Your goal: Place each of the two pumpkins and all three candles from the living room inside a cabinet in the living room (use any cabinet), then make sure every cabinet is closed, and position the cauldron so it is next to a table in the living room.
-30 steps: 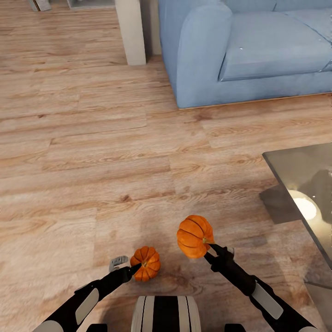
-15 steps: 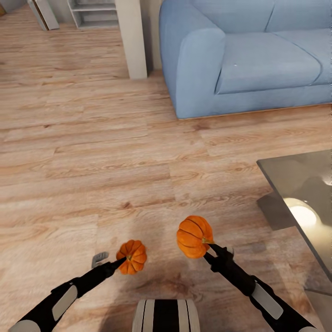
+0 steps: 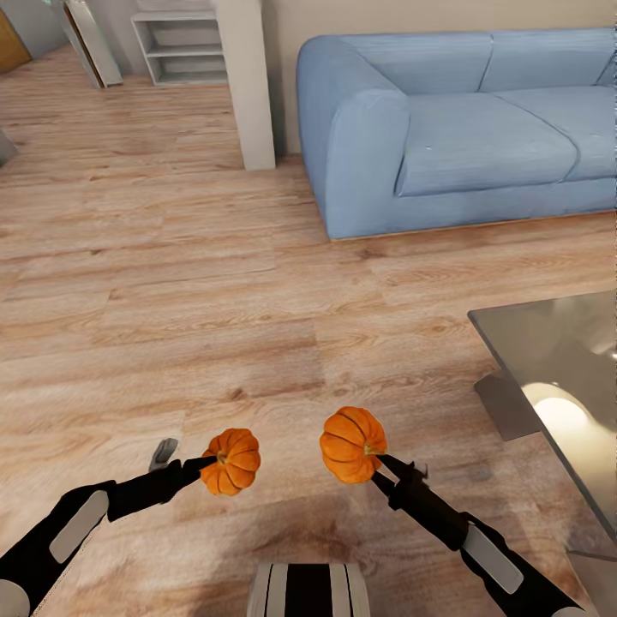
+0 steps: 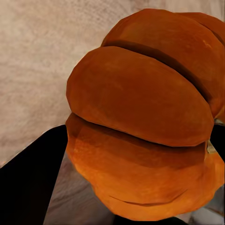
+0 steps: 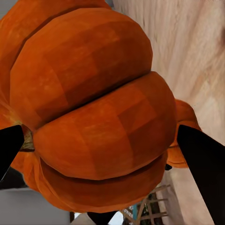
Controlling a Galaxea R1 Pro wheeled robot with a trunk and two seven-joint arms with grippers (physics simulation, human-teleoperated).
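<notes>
Head view: both pumpkins are being carried above the wooden floor [image 3: 171,283], one in each tool, so the pickup stage is judged done. The left pumpkin [image 3: 230,449] is being gripped by the left tool [image 3: 206,464], the right pumpkin [image 3: 351,444] by the right tool [image 3: 377,458]. Both arms are being held forward and low, converging ahead of the trunk. A corner of the glass worktop [image 3: 548,343] is being shown at the right, well apart from the blue sofa [image 3: 446,128]. Stowing in a cabinet, the candles, the closing and the cauldron are judged still to be done.

Left wrist view: the left pumpkin [image 4: 145,117] is being clamped between dark fingers [image 4: 28,178].

Right wrist view: the right pumpkin [image 5: 89,108] is being pinched between two dark fingertips [image 5: 201,159].
</notes>
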